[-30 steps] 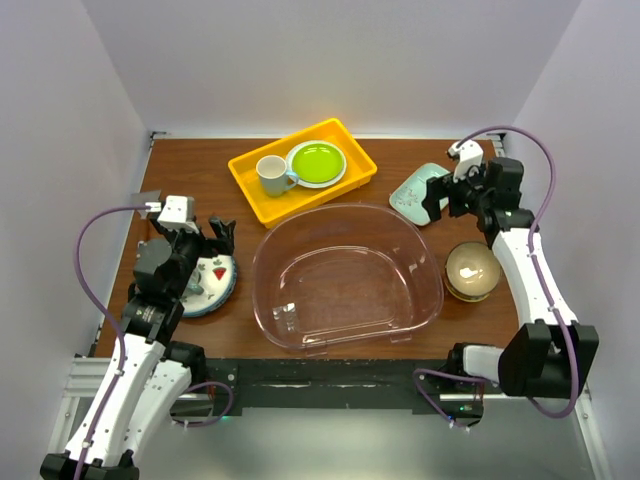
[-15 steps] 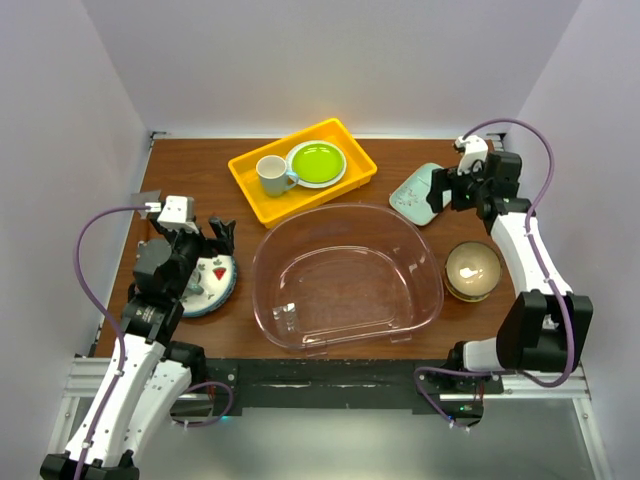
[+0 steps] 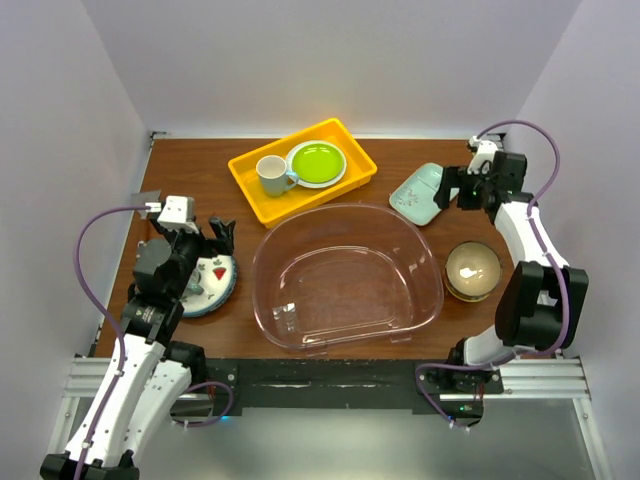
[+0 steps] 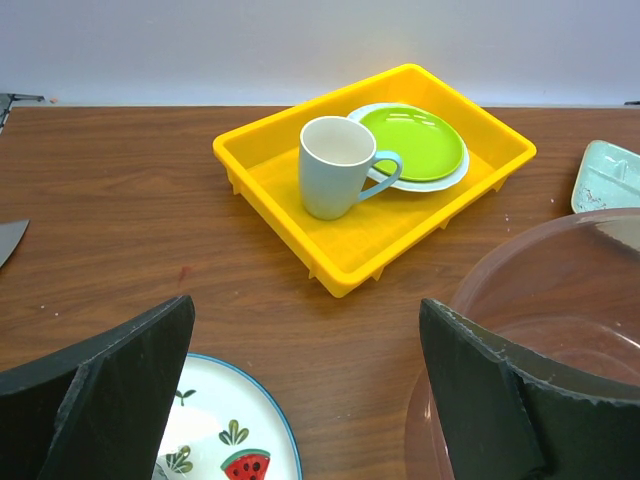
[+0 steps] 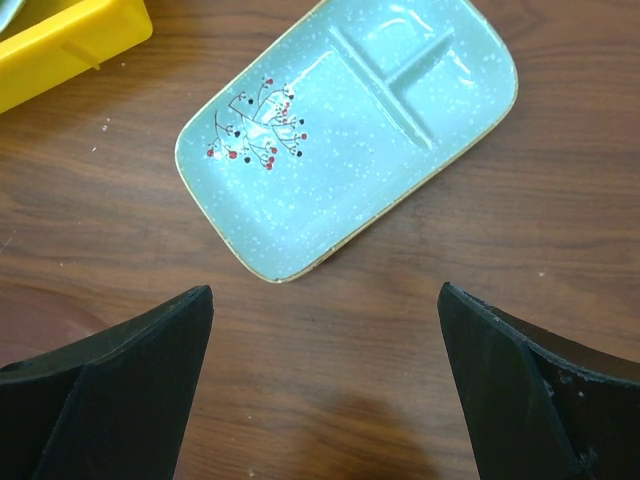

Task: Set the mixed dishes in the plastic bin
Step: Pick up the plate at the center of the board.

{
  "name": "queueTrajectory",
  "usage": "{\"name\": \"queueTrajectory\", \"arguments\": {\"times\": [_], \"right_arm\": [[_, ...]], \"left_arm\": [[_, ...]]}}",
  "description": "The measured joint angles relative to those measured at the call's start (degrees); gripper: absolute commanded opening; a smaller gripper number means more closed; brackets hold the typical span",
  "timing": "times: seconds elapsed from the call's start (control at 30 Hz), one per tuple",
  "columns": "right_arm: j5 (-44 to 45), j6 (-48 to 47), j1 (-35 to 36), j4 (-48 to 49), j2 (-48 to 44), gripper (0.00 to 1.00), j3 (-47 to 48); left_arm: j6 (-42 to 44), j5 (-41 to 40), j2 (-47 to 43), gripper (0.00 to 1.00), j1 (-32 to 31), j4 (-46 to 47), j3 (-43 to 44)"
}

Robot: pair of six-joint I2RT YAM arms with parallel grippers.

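The plastic bin (image 3: pixel 300 228), transparent and faintly pink, stands mid-table with nothing in it; its rim (image 4: pixel 520 262) shows in the left wrist view. To its left lies a white plate with watermelon motifs (image 3: pixel 212 288) (image 4: pixel 222 432). My left gripper (image 3: pixel 208 238) (image 4: pixel 306 305) hovers open over that plate's far edge. A mint-green divided tray (image 3: pixel 416 194) (image 5: pixel 350 130) lies flat at the back right. My right gripper (image 3: pixel 453 191) (image 5: pixel 323 300) hangs open just beside it, touching nothing. A tan bowl (image 3: pixel 472 268) sits right of the bin.
A yellow tray (image 3: pixel 258 195) (image 4: pixel 360 250) at the back holds a white mug (image 3: pixel 271 175) (image 4: pixel 335 165) and a lime-green plate (image 3: pixel 317 161) (image 4: pixel 412 140). White walls close in the table on three sides. The yellow tray's corner (image 5: pixel 60 40) shows in the right wrist view.
My right arm has lowered its open gripper beside the mint-green tray's right end. The left arm and all dishes are unmoved.
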Motion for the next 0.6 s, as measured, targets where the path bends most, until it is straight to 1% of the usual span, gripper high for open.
{"name": "queueTrajectory", "arguments": {"times": [0.6], "right_arm": [[-6.43, 5.64, -3.37, 0.70, 7.91, 0.99, 3.15]], "left_arm": [[0.02, -0.02, -0.35, 1.00, 0.00, -0.02, 0.00]]}}
